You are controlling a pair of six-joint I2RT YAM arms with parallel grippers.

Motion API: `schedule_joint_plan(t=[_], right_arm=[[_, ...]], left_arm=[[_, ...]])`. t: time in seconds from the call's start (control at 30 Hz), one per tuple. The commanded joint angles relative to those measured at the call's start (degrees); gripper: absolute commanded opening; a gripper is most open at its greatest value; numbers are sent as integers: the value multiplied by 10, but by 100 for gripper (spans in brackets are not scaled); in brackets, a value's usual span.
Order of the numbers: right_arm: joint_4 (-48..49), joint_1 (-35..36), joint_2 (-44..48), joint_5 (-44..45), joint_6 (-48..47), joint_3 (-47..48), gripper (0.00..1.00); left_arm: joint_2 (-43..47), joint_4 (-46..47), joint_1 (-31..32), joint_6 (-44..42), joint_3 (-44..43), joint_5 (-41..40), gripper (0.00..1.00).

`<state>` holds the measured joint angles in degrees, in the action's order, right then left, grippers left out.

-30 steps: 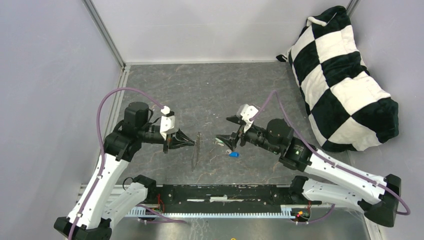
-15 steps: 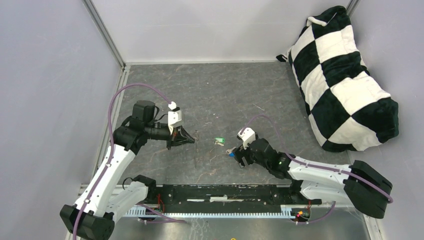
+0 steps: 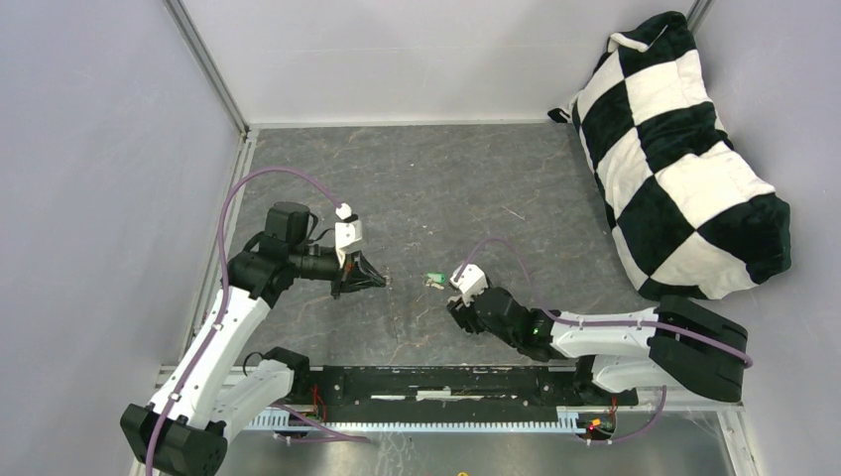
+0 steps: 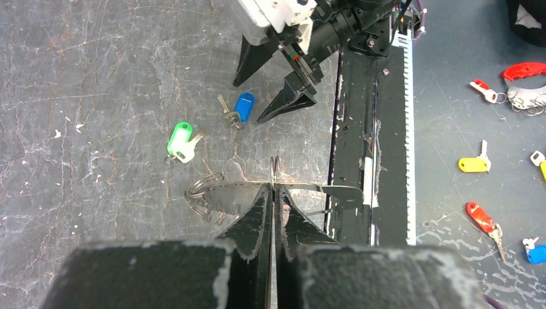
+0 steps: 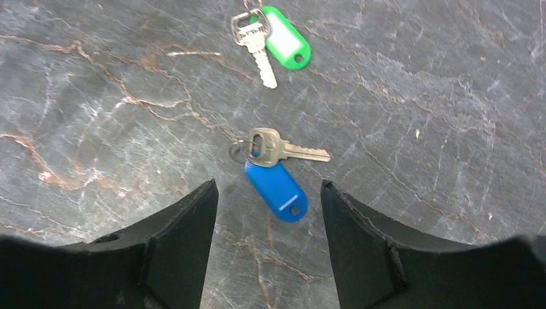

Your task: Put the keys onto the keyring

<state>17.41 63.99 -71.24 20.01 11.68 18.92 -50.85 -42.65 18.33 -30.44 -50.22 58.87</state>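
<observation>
The blue-tagged key [image 5: 283, 152] is seen mid-frame between the spread jaws of the right gripper [image 5: 267, 185], blade pointed right, tag slanted lower right. The green-tagged key [image 5: 260, 46] is laid above it, blade pointed down. The keyring [image 4: 322, 188] is pinched by the left gripper [image 4: 273, 188], its long axis set left to right.
</observation>
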Motion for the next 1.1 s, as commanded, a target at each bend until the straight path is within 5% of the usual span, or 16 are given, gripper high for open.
schedule_joint_plan(t=[0.0,0.47,0.93,1.07], right_arm=[[47,25,-11,42,-15,29,66],[70,49,-99,54,-33,63,49],[54,49,-61,102,-45,49,2],[56,50,-27,93,-48,35,0]], left_arm=[[8,28,-5,19,-1,7,2],[26,32,-5,34,0,11,2],[34,27,-5,30,-4,8,2],[35,17,-5,24,-7,6,2]])
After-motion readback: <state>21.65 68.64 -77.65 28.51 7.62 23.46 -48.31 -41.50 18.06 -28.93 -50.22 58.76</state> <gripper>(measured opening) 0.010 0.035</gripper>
